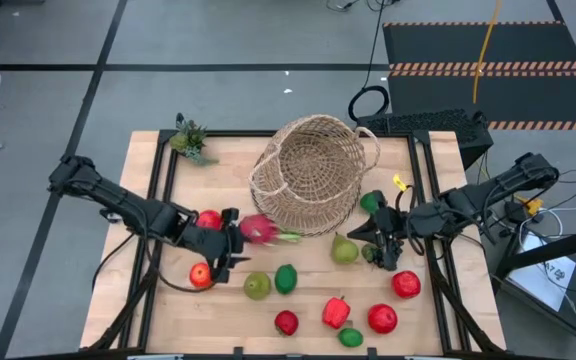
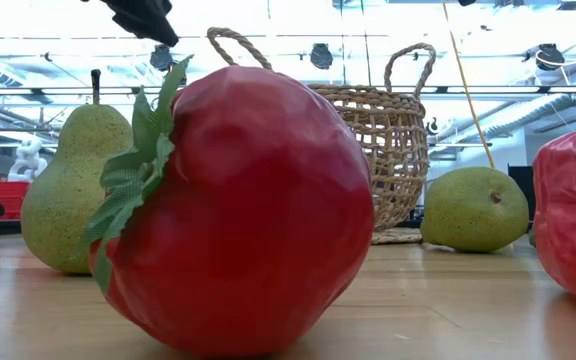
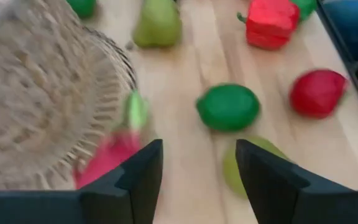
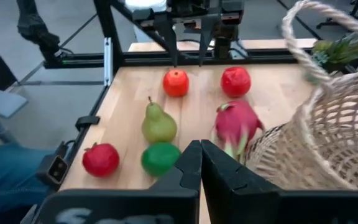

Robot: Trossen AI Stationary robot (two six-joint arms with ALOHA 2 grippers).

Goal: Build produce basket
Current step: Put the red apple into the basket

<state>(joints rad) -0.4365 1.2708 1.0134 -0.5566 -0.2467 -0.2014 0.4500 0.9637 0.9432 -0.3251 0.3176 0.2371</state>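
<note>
The tan wicker basket (image 1: 313, 175) stands at the table's far middle, and its inside shows from above. My left gripper (image 1: 228, 248) is open, well above the table just left of the pink dragonfruit (image 1: 258, 230). In the left wrist view the dragonfruit (image 3: 107, 157) lies in front of one finger, against the basket (image 3: 36, 93), and nothing is in the gap (image 3: 197, 171). My right gripper (image 1: 383, 250) is shut and empty (image 4: 199, 152), right of a green pear (image 1: 344, 249). Red apples (image 1: 209, 220) (image 1: 200, 274), a pear (image 1: 257, 286) and a lime (image 1: 286, 278) lie loose on the boards.
Near the front edge lie a red pepper (image 1: 336, 312), red fruits (image 1: 286, 322) (image 1: 382, 318) (image 1: 405, 285) and a lime (image 1: 351, 337). A green fruit (image 1: 371, 202) sits right of the basket. A small spiky plant (image 1: 190, 138) stands at the far left corner. Bare boards show along the left edge.
</note>
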